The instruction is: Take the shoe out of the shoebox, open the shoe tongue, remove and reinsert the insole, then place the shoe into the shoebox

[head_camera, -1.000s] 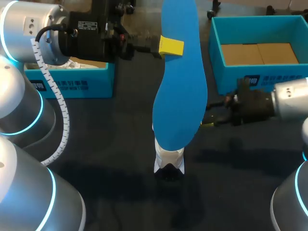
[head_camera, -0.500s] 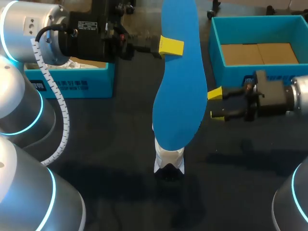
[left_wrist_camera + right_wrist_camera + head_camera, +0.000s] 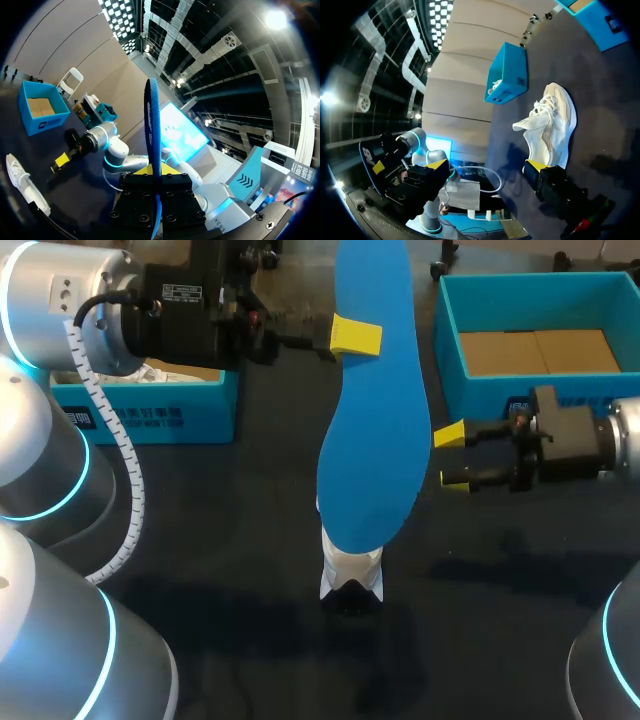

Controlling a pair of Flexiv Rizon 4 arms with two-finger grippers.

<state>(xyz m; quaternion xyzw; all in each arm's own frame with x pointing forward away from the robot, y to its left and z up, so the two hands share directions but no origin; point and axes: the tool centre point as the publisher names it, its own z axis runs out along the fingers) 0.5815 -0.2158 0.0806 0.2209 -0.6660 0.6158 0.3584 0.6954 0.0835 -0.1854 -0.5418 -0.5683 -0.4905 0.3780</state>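
Insole point(image 3: 375, 420) screens shoe point(image 3: 350, 575) from above, side approach along table point(image 3: 230, 540) open

Even overhead light falls on the dark table point(image 3: 200, 540); soft shadows spread toward 6 o'clock below the shoe point(image 3: 350, 578) and right arm point(image 3: 622, 440). Cyan arm rings point(image 3: 112, 640) glow.

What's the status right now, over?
Left gripper shut on blue insole, held aloft. Right gripper open, empty, beside white shoe on table. Nothing in the way.
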